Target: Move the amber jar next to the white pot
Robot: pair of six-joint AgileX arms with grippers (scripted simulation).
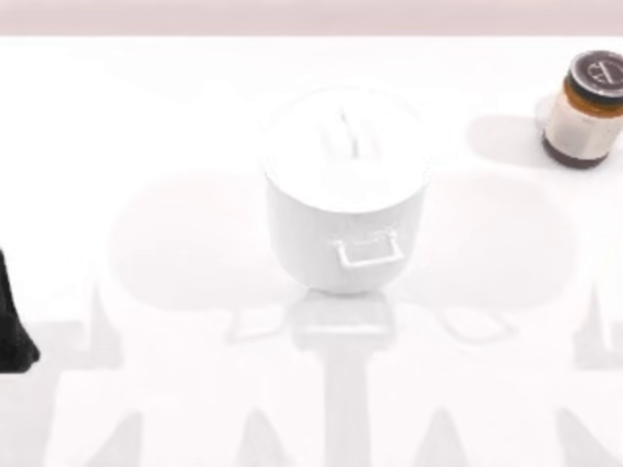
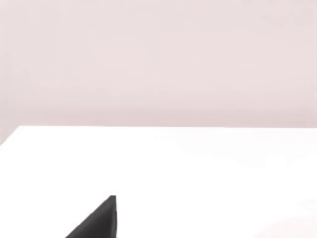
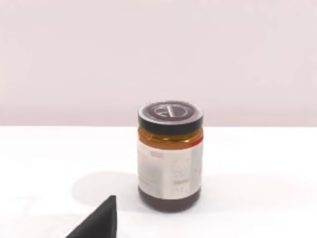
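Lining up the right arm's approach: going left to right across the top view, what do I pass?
Left arm at the left edge → white pot near the middle → amber jar upright at the far right edge, apart from the pot. The right arm does not show in the top view.

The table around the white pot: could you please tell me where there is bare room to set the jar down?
Bare table lies left of the white pot, and a narrower bare strip separates the pot from the amber jar at the far right edge. In front of the pot's side handle is free too. Nowhere is crowded; the left arm only edges in.
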